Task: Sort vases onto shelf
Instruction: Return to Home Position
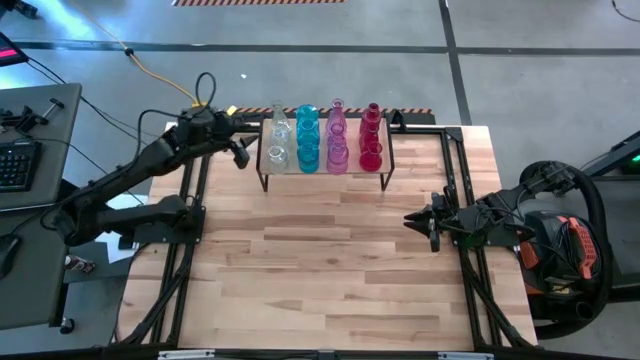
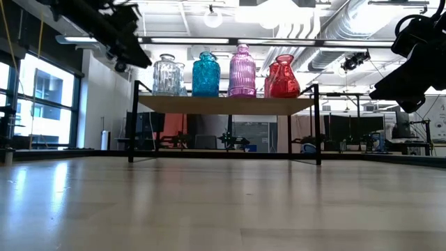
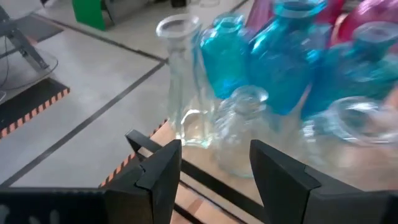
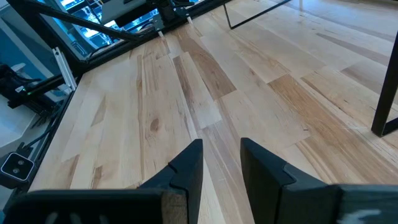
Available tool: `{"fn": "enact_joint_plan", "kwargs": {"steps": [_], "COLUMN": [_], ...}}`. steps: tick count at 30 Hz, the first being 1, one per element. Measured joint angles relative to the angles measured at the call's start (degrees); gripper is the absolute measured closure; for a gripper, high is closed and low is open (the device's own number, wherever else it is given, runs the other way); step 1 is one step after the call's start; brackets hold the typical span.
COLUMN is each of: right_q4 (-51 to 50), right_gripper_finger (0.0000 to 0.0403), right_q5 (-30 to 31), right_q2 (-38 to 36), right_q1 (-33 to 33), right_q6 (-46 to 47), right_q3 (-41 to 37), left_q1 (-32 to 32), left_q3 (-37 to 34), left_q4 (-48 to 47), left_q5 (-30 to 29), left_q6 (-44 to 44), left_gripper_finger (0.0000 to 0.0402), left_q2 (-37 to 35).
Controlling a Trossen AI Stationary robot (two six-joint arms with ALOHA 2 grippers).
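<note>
– Over the table, seen from above, where does everything stand?

– All the vases [image 1: 322, 140] are on the shelf [image 1: 322, 177] at the far edge, in colour columns. From left to right they are clear vases [image 1: 277, 143], teal vases [image 1: 308, 140], pink-purple vases [image 1: 337, 140] and red vases [image 1: 371, 140]. The left gripper [image 1: 240, 152] hovers just beside the shelf's left end, by the clear ones. The right gripper [image 1: 420, 221] waits near the table's right side, well apart from the shelf.

– So the sorting looks done, and it's mainly the left arm that has to get home. What does the table-level view add?

– Nothing stands on the tabletop [image 2: 223, 202] in front of the shelf. The left arm is up above the shelf top, off its left end. From there I'd take it away from the shelf first and only then lower or fold it.

– And its own wrist camera?

– The fingers are partly open with nothing between them. A squat clear vase [image 3: 239, 134] and a tall clear bottle [image 3: 180, 74] stand close ahead, at the shelf's corner. I'd leave the fingers as they are and pull straight back until the glass is well clear. Turning the wrist this near could knock the corner vase off.

– The right wrist?

– Its fingers are a narrow gap apart and hold nothing, with bare wood below. That arm looks close to home already, so it needs little more than to tuck in.
</note>
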Motion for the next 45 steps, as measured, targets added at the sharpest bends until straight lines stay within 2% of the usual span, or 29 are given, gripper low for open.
{"fn": "enact_joint_plan", "kwargs": {"steps": [11,19,25,28,34,45], "right_q4": [0.0,0.0,0.0,0.0,0.0,0.0], "right_gripper_finger": [0.0314,0.0314,0.0314,0.0314,0.0314,0.0314], "right_q5": [0.0,0.0,0.0,0.0,0.0,0.0], "right_q2": [0.0,0.0,0.0,0.0,0.0,0.0], "right_q1": [0.0,0.0,0.0,0.0,0.0,0.0], "right_q6": [0.0,0.0,0.0,0.0,0.0,0.0], "right_q3": [0.0,0.0,0.0,0.0,0.0,0.0], "left_q1": [-6.1,-11.4,-15.3,-16.5,-18.7,-20.8], "left_q3": [-0.9,-17.3,-25.2,-28.2,-34.3,-42.0], "left_q4": [-11.5,2.4,11.3,15.0,19.7,20.6], "left_q5": [-1.6,-3.9,-6.0,-6.5,-6.3,-5.8], "left_q6": [-11.2,-22.8,-19.8,-16.4,-15.9,-17.4], "left_gripper_finger": [0.0222,0.0222,0.0223,0.0223,0.0223,0.0223], "left_q2": [-13.9,-27.7,-34.8,-36.7,-38.4,-38.4]}}
